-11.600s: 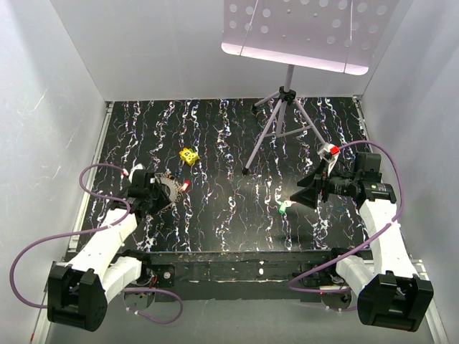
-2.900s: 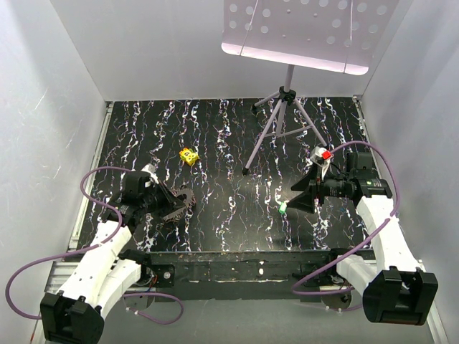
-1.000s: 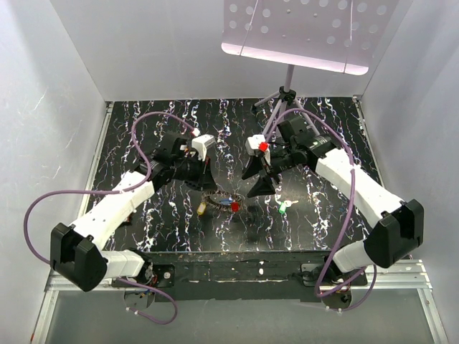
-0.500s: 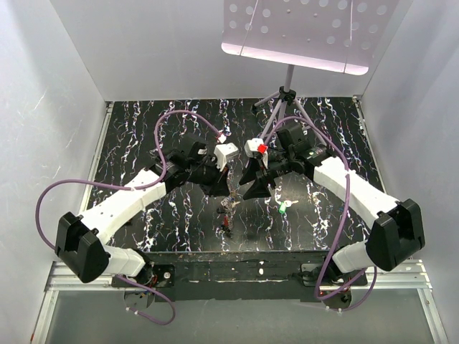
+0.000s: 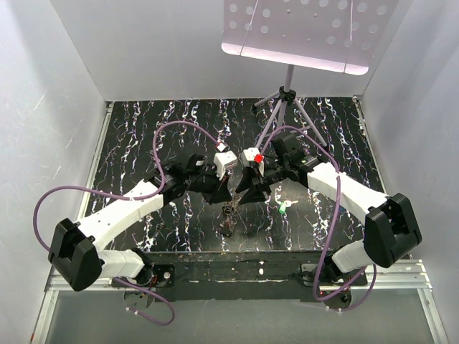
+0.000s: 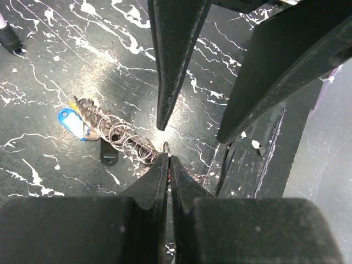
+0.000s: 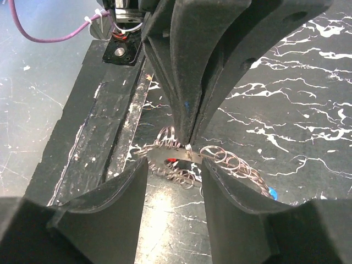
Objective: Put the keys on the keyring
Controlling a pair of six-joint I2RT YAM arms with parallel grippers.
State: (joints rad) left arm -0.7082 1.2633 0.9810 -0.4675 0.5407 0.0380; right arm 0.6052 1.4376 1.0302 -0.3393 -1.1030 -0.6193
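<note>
Two meet: left hand (image 6: 169, 158) pinches the keyring (image 7: 168, 156), right hand (image 7: 173, 164) gapes astride it.

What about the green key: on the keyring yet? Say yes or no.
No, the green key lies alone on the tabletop, apart from the keyring pinched in the left gripper.

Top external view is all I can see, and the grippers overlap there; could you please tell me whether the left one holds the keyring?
Observer: Yes; the left wrist view shows the left gripper shut on the keyring wire.
Operator: And the right one?
Observer: The right gripper is open, its jaws standing either side of that pinch.
Operator: Any keys attached?
Observer: A blue key ends the string of small rings trailing from it.
</note>
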